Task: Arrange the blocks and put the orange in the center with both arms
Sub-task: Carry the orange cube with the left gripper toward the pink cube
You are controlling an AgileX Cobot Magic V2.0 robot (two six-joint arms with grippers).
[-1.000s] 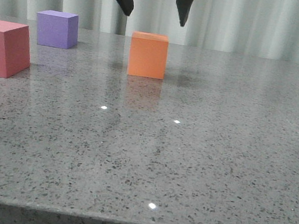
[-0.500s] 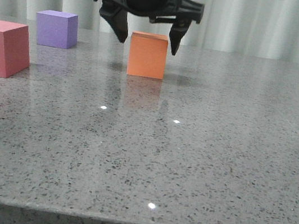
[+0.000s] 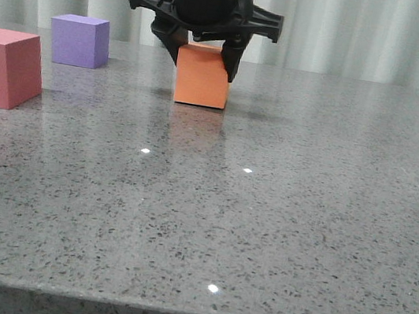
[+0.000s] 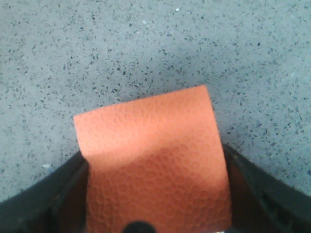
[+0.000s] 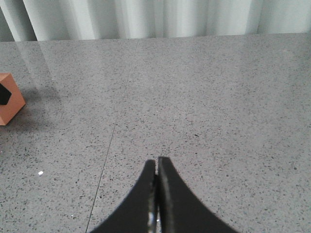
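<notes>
- Left gripper [image 3: 204, 54] is down over the orange cube [image 3: 203, 76], one finger on each side; in the left wrist view both fingers [image 4: 53, 194] sit against the cube's flanks w/ no gap showing, so it reads as clamped on the cube.
- Cube is at the back-middle of the tabletop [image 3: 262, 229]; whether its base is on the stone or just off it, can't tell from the front view.
- Cube sits a bit askew between the jaws in the wrist view, edges not square to the fingers. Risk: contact on corners rather than flat faces, so it twists or pops out on lift.
- Grip looks high on the cube in the front view, near the top. Risk: low end swings, cube tips when set down.
- Matte cube on glossy stone: if dragged rather than lifted it could skid or catch an edge and roll.
- Purple cube [image 3: 80, 40] and red-pink cube [image 3: 2, 67] are well apart to the left, so no clash now, but a leftward carry could clip them.
- Right gripper [image 5: 156, 194] is pinched together, empty, over bare stone well clear of the cube. Risk: both arms heading to the center at once could collide.
</notes>
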